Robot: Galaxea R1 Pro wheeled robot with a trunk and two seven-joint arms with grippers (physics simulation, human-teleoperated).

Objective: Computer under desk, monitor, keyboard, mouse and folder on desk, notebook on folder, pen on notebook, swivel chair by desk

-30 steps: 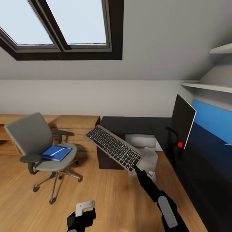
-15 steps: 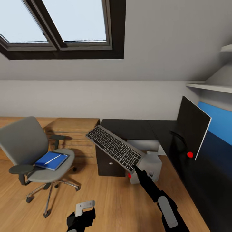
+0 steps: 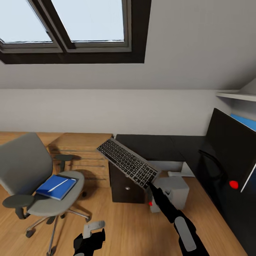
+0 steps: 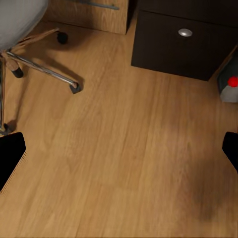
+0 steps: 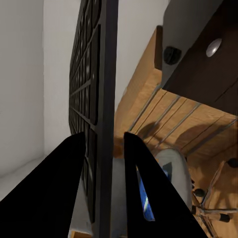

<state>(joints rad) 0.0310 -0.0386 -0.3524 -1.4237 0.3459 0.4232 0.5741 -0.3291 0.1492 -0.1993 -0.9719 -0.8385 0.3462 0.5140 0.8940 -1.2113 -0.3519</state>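
Observation:
My right gripper (image 3: pixel 149 184) is shut on one end of the keyboard (image 3: pixel 128 162), which hangs tilted in the air in front of the desk (image 3: pixel 153 142). In the right wrist view its fingers (image 5: pixel 141 173) clamp the keyboard's edge (image 5: pixel 106 99). The monitor (image 3: pixel 229 156) stands on the desk at the right. The grey computer (image 3: pixel 174 190) sits on the floor under the desk. At the left the swivel chair (image 3: pixel 21 165) carries the blue folder (image 3: pixel 57 187) with the pen (image 3: pixel 58 185) on top. My left gripper (image 4: pixel 119 151) hangs open and low over the floor. The mouse lies on the desk; the notebook is out of view.
A dark drawer unit (image 3: pixel 126 185) stands under the desk's left end, with a light wooden dresser (image 3: pixel 81 149) beside it. Skylights (image 3: pixel 89 21) cut the sloped wall above. A shelf (image 3: pixel 236 96) hangs at the right. Wood floor (image 4: pixel 124 148) lies open between chair and desk.
The whole view has shifted: the camera has moved nearer the desk, so the monitor looms larger at the right. The keyboard stays in my right gripper, and the left arm holds still.

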